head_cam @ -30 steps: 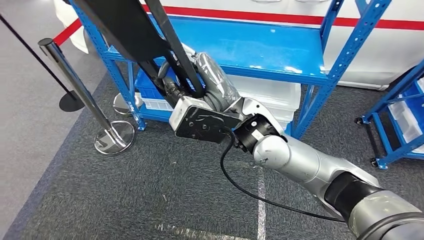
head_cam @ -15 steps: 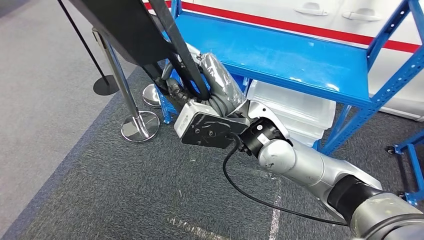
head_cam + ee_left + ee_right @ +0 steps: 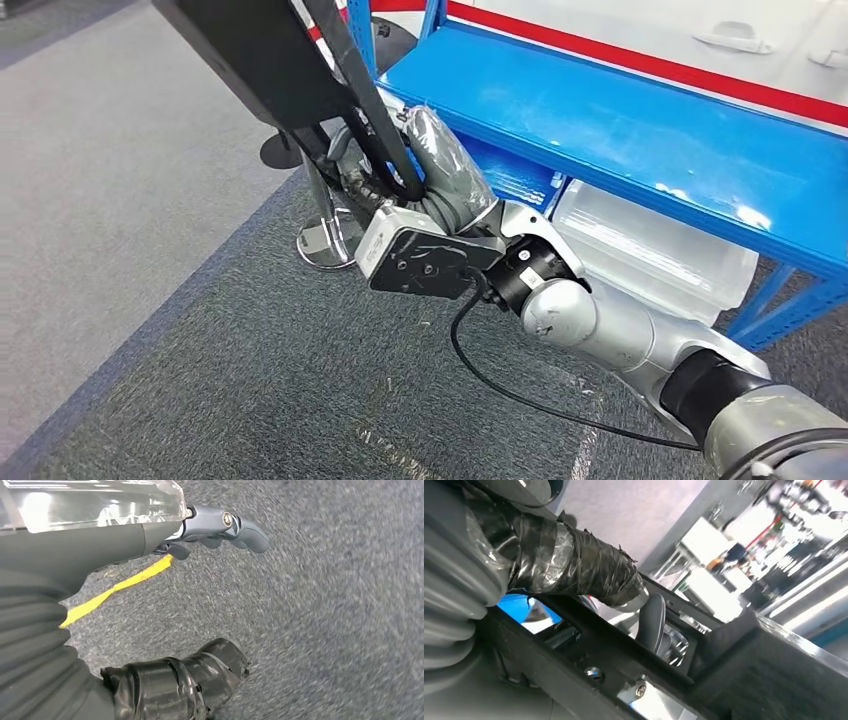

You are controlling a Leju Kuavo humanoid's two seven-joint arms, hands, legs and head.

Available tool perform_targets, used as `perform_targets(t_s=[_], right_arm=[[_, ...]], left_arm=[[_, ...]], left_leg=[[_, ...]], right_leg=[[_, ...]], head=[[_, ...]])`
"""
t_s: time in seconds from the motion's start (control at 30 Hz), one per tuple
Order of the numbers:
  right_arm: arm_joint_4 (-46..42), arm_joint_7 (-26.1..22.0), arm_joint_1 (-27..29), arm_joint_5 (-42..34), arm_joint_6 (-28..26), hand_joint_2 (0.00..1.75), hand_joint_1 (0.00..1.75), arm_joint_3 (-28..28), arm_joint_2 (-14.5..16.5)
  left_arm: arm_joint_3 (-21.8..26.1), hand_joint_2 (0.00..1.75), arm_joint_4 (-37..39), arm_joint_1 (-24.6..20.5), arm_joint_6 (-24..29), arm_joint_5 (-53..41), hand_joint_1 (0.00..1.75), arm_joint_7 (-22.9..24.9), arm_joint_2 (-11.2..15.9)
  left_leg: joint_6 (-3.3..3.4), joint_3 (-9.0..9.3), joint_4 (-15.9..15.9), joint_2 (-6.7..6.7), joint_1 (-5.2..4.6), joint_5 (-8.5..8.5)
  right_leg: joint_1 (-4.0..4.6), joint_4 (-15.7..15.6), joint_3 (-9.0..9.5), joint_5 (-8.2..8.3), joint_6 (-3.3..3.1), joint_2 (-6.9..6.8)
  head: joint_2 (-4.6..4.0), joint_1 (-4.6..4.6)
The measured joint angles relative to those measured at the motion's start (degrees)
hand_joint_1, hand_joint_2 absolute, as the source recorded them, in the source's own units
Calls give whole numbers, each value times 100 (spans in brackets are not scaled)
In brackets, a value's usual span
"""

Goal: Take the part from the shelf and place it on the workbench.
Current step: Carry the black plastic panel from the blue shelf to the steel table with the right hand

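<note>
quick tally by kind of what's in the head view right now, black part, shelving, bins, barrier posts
Black part, held by the right hand: 1
Blue shelf unit: 1
Clear plastic bins under the shelf: 1
Blue bins under the shelf: 1
Chrome barrier post bases: 1
Total: 5

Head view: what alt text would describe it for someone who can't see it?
The robot's right hand grips a large black flat-panelled part with bar-like struts, held up over grey carpet. Behind it stands a blue metal shelf, with a clear plastic bin underneath.
</note>
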Motion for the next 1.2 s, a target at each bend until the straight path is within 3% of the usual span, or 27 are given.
perform_targets(t_s=[0.03, 0.07, 0.1, 0.17, 0.23, 0.3, 0.33, 0.4, 0.47, 0.5, 0.53, 0.57, 0.6, 0.67, 0.73, 0.77, 0.8, 0.83, 0.87, 0.97, 1.03, 1.07, 1.1, 1.13, 1.2], right_arm=[[0, 8, 1, 4, 6, 175, 175, 0, -1], [-1, 15, 1, 5, 11, 175, 175, 0, -2], [-3, 21, 0, 5, 15, 175, 175, 0, -3], [-11, 22, -3, 5, 19, 175, 175, -1, -5], [-15, 23, -4, 5, 19, 175, 175, -2, -10], [-17, 24, -2, 7, 18, 175, 175, -3, -15], [-21, 24, 3, 12, 18, 175, 175, -3, -20], [-29, 26, 16, 39, 19, 175, 175, -5, -31], [-32, 24, 44, 83, 25, 175, 175, -6, -42], [-33, 21, 69, 102, 30, 175, 175, -7, -45], [-33, 21, 98, 113, 36, 175, 175, -7, -49], [-33, 21, 125, 117, 41, 175, 175, -7, -51], [-33, 21, 142, 120, 44, 175, 175, -7, -54], [-33, 21, 149, 124, 45, 175, 175, -7, -57], [-40, 19, 155, 127, 45, 175, 175, -7, -61], [-44, 18, 161, 127, 45, 175, 175, -7, -62], [-46, 17, 168, 128, 46, 175, 175, -7, -63], [-46, 18, 167, 128, 47, 175, 175, -7, -63], [-46, 17, 163, 128, 47, 175, 175, -7, -63], [-46, 16, 150, 129, 45, 175, 175, -9, -67], [-46, 16, 159, 129, 46, 175, 175, -9, -68], [-46, 16, 163, 129, 47, 175, 175, -9, -68], [-46, 16, 165, 130, 48, 175, 175, -9, -68], [-46, 16, 164, 133, 49, 175, 175, -9, -68], [-48, 18, 162, 151, 50, 175, 175, -9, -68]], left_arm=[[-1, 175, 0, 2, 0, 1, 0, 0, -1], [-1, 175, 0, 10, 1, 2, 0, 0, -2], [-1, 175, 0, 18, 1, 3, 0, 0, -2], [-1, 175, 0, 15, 2, 4, 0, -1, -2], [-1, 175, 0, -2, 2, 4, 0, -3, 0], [-2, 175, 0, -2, 2, 4, 0, -1, 9], [-3, 175, 0, 10, 2, 4, 0, 9, 13], [-3, 175, 1, 19, 1, 10, 0, 57, 20], [-7, 175, 2, 5, 7, 26, 0, 164, 35], [-12, 175, 2, -7, 12, 35, 0, 231, 48], [-20, 175, 2, -13, 16, 43, 0, 295, 63], [-31, 175, 2, -14, 18, 48, 0, 345, 80], [-42, 175, 2, -9, 19, 50, 0, 379, 95], [-57, 175, 3, -5, 19, 51, 0, 411, 119], [-65, 175, 4, -14, 19, 52, 0, 423, 147], [-69, 175, 4, -15, 19, 51, 0, 426, 162], [-74, 175, 5, -7, 19, 51, 0, 428, 170], [-80, 175, 7, 8, 20, 51, 0, 430, 178], [-88, 175, 8, 17, 20, 50, 0, 431, 183], [-117, 175, 10, 3, 21, 51, 0, 433, 206], [-127, 175, 11, -5, 21, 52, 0, 435, 211], [-130, 175, 11, -2, 23, 52, 0, 441, 211], [-131, 175, 11, 3, 28, 55, 0, 456, 211], [-132, 175, 11, 8, 38, 58, 0, 481, 214], [-132, 175, 11, 4, 61, 64, 0, 536, 229]], left_leg=[[3, -78, 115, 12, 5, 14], [14, -44, 18, 21, 6, 125], [31, 110, -292, 53, 3, 314], [75, 498, -1034, 272, -55, 586], [135, 677, -1378, 421, -140, 624], [202, 715, -1448, 314, -173, 632], [228, 760, -1506, 241, -165, 644], [304, 871, -1614, 119, -128, 671], [368, 912, -1641, -4, -115, 668], [386, 916, -1636, -79, -115, 659], [387, 920, -1625, -165, -115, 649], [383, 925, -1607, -254, -112, 635], [369, 929, -1579, -342, -104, 616], [314, 904, -1479, -513, -92, 554], [249, 832, -1390, -652, -77, 511], [220, 796, -1370, -718, -66, 509], [194, 772, -1375, -780, -48, 514], [169, 754, -1358, -760, -43, 505], [140, 718, -1286, -644, -46, 466], [58, 320, -513, -108, -36, 119], [32, -1, 13, -13, -5, -18], [31, -42, 39, 2, 1, 40], [38, 35, -153, 23, 3, 194], [55, 213, -515, 79, -3, 398], [105, 573, -1198, 256, -62, 635]], right_leg=[[10, 0, 10, -15, -4, -80], [17, 0, 26, -32, -3, -156], [23, -1, 52, -53, 0, -228], [43, -14, 110, -97, 22, -357], [59, -51, 153, -121, 66, -461], [61, -105, 202, -141, 128, -566], [49, -102, 230, -166, 159, -536], [37, 156, 140, -320, 192, -274], [42, 858, -245, -601, 185, 23], [50, 1210, -471, -699, 184, 74], [53, 1413, -632, -699, 189, 95], [50, 1395, -685, -581, 194, 102], [41, 1157, -623, -372, 198, 118], [1, 420, -341, 17, 213, 317], [-24, 31, -174, 115, 206, 515], [-14, 6, -158, 85, 186, 536], [-7, 8, -151, 89, 150, 471], [0, -8, -133, 92, 113, 399], [0, -28, -106, 93, 74, 331], [24, -73, -26, 71, -12, 102], [46, -76, -5, 42, -27, -55], [53, -75, 8, 25, -27, -130], [58, -75, 28, 4, -21, -207], [64, -76, 59, -20, -15, -281], [85, -91, 125, -68, 16, -413]], head=[[-1, 0], [-1, 0], [-2, 0], [-2, 0], [-1, 2], [0, 4], [-1, 9], [-1, 15], [-1, 20], [-1, 23], [-1, 25], [-1, 25], [-1, 25], [-1, 25], [-1, 22], [-1, 21], [0, 20], [0, 20], [0, 12], [-1, -6], [-1, -5], [-1, -5], [-1, -5], [-1, -5], [-2, -4]])
